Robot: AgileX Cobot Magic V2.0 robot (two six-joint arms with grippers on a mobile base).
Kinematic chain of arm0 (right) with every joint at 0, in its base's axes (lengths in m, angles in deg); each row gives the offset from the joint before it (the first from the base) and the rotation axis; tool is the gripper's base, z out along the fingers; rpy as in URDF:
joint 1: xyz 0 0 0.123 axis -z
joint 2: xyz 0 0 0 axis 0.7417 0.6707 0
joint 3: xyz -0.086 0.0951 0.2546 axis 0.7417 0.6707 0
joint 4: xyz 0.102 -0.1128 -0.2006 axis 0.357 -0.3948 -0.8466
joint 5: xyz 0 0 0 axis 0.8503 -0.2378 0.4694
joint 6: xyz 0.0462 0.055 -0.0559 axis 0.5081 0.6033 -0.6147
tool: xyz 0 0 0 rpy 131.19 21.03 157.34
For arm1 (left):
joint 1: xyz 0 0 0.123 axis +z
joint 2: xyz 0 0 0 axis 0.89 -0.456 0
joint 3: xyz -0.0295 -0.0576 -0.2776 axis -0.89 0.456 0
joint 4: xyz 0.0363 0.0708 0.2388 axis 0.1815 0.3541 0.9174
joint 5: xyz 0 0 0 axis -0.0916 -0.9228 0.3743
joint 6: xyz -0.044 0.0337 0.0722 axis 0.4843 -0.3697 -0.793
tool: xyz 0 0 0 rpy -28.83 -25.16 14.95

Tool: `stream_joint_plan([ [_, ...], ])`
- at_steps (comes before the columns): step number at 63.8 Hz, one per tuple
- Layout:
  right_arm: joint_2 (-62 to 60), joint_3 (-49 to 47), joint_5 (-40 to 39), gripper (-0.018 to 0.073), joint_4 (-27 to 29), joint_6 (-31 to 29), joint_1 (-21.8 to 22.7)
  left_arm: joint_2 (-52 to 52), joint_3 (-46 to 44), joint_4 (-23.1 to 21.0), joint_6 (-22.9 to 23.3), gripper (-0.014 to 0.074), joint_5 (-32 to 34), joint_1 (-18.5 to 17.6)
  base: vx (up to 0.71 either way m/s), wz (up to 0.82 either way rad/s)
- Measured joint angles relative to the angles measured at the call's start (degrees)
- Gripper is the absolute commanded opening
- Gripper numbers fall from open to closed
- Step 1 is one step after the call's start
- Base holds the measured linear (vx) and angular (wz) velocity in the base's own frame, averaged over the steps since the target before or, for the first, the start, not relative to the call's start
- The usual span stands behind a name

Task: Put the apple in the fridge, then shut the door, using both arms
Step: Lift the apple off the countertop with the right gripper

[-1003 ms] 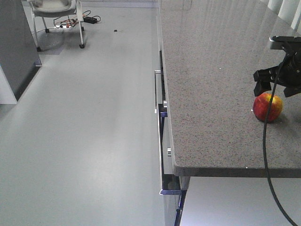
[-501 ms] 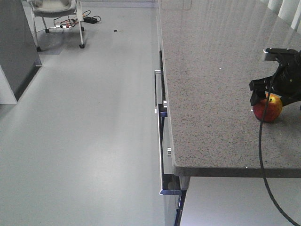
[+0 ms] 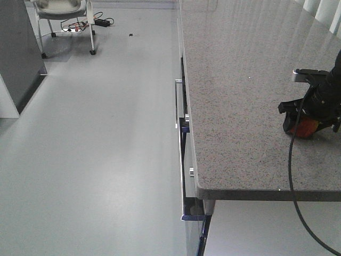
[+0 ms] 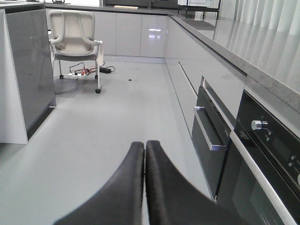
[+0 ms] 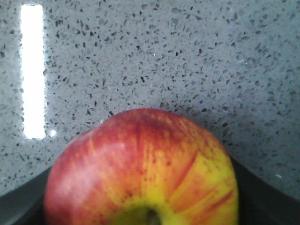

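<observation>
The red apple point(image 3: 305, 129) with a yellow patch at its stem rests on the speckled counter point(image 3: 240, 80) near its right front. My right gripper point(image 3: 311, 114) is lowered over the apple and hides most of it. In the right wrist view the apple point(image 5: 140, 164) fills the space between the two dark fingers point(image 5: 267, 197) of the right gripper point(image 5: 140, 208), one finger on each side, jaws open. My left gripper point(image 4: 145, 145) is shut and empty, held above the floor. The dark-grey fridge point(image 3: 16, 53) stands far left, also in the left wrist view point(image 4: 28, 70). I cannot tell its door apart.
Drawer fronts with metal handles point(image 3: 178, 104) run down the counter's left side, and an oven with knobs point(image 4: 259, 124) is set into the cabinets. A white chair point(image 4: 75, 42) and floor cables point(image 3: 88, 24) stand at the back. Grey floor point(image 3: 106, 160) lies between fridge and counter.
My right gripper has come down, from above the apple to around it. The apple has stayed in place.
</observation>
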Motion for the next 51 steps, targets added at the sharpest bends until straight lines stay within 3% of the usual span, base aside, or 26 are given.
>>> stream_joint_plan([
  [12,-0.3,-1.3,0.8,0.0104,1.7,-0.4,0.0,0.0,0.0,0.0,0.0,-0.0006,0.0,0.0,0.00,0.00],
  [20,-3.1,-4.2,1.3,-0.0017,7.3,-4.6,0.0,0.0,0.0,0.0,0.0,-0.0006,0.0,0.0,0.00,0.00],
  [41,-22.2,-8.3,6.3,-0.0006,30.9,-16.9,0.0,0.0,0.0,0.0,0.0,-0.0006,0.0,0.0,0.00,0.00],
  [51,-30.1,-7.9,7.8,-0.0006,34.8,-18.4,0.0,0.0,0.0,0.0,0.0,-0.0006,0.0,0.0,0.00,0.00],
])
